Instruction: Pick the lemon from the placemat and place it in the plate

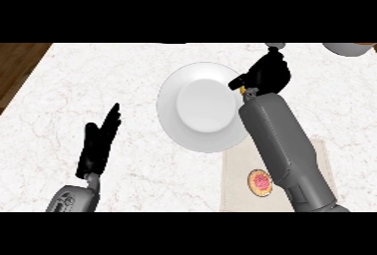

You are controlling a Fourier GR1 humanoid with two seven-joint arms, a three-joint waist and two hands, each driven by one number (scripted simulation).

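The white plate (197, 107) lies in the middle of the marble counter. My right hand (267, 72) hangs over the plate's right rim with its fingers curled round something. Only a small yellow sliver of the lemon (241, 90) shows under the hand, and the rest is hidden. The beige placemat (237, 174) lies at the lower right, partly covered by my right forearm. My left hand (99, 142) rests open at the lower left, fingers straight and pointing up, well away from the plate.
A round thing with a red centre and an orange-yellow rim (259, 182) sits on the placemat beside my forearm. A pale grey vessel (346, 48) shows at the top right corner. The counter's left edge meets dark wood (18, 64).
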